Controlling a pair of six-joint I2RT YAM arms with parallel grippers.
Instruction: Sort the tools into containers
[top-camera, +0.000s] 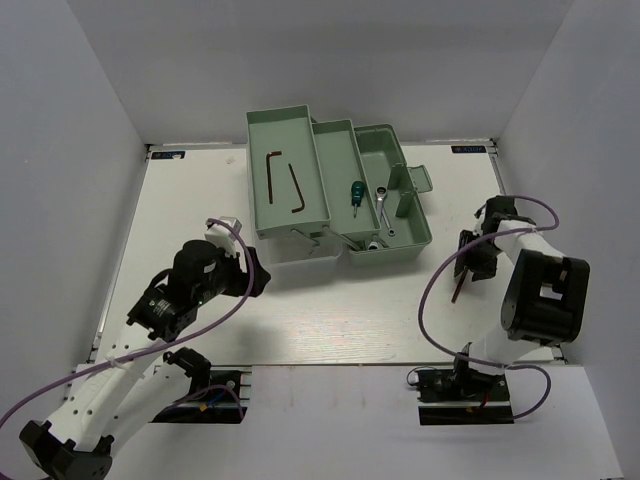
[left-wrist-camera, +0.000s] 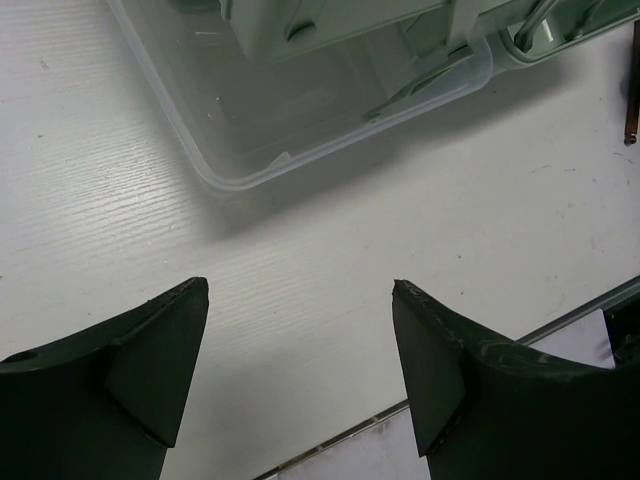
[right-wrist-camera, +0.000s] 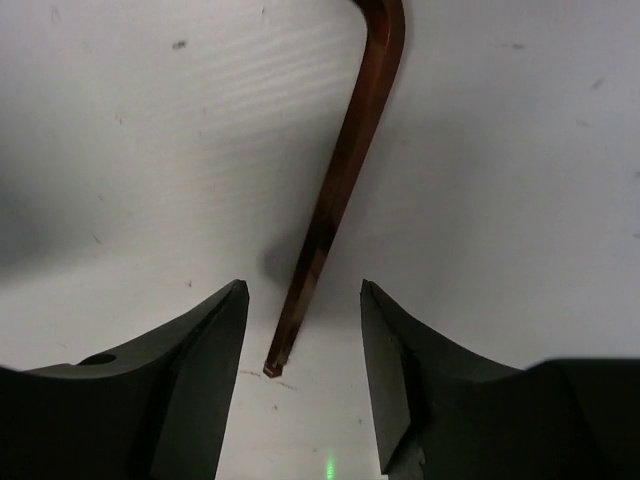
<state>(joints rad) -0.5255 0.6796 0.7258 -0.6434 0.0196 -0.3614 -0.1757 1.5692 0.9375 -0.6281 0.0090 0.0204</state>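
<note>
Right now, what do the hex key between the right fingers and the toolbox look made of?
Hex key: likely steel, coppery-brown finish, faceted shaft with dull sheen. Toolbox: probably moulded plastic, pale mint green, matte, rounded rims.

White table (top-camera: 330, 320) carries toolbox (top-camera: 290, 140) and hex key (right-wrist-camera: 342, 180).

toolbox (top-camera: 282, 115) at the far middle of the table (top-camera: 330, 320) | its left tray holds the hex keys (top-camera: 297, 190) | screwdriver (top-camera: 354, 193) in the middle tray, wrench (top-camera: 383, 200) just right of it | right of the toolbox we've got a loose hex key (right-wrist-camera: 340, 190) on the table, lying between the right gripper (right-wrist-camera: 302, 292) fingers | left gripper (left-wrist-camera: 300, 290) before the toolbox's near-left corner
</note>
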